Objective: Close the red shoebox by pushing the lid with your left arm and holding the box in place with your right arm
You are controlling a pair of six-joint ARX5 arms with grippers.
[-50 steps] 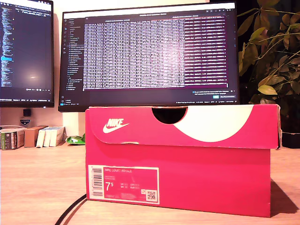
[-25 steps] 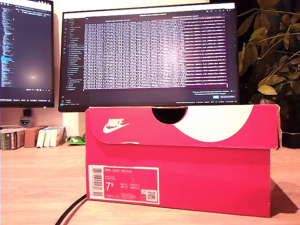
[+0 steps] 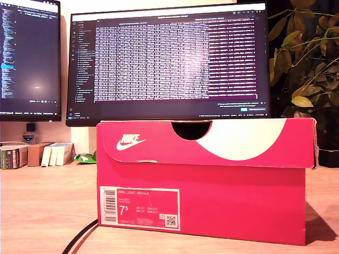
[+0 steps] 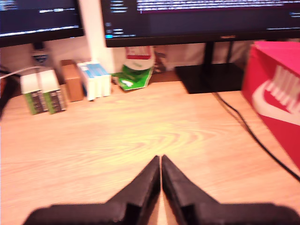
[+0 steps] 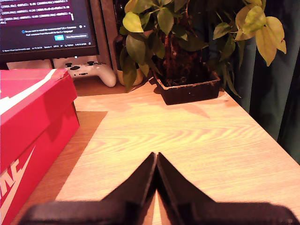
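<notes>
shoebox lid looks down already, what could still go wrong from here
1. My first pincer and second pincer are both shut over bare desk, clear of the red shoebox, so nothing braces it; a push could slide it.
2. The black cable runs beside the box and might snag an arm.
3. The potted plant crowds my second pincer.

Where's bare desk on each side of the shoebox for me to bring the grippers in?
Bare wood lies between my first gripper and the small boxes, beside the shoebox. More lies between my second gripper and the plant pot. Crowded: the cable along the box, and the controller.
</notes>
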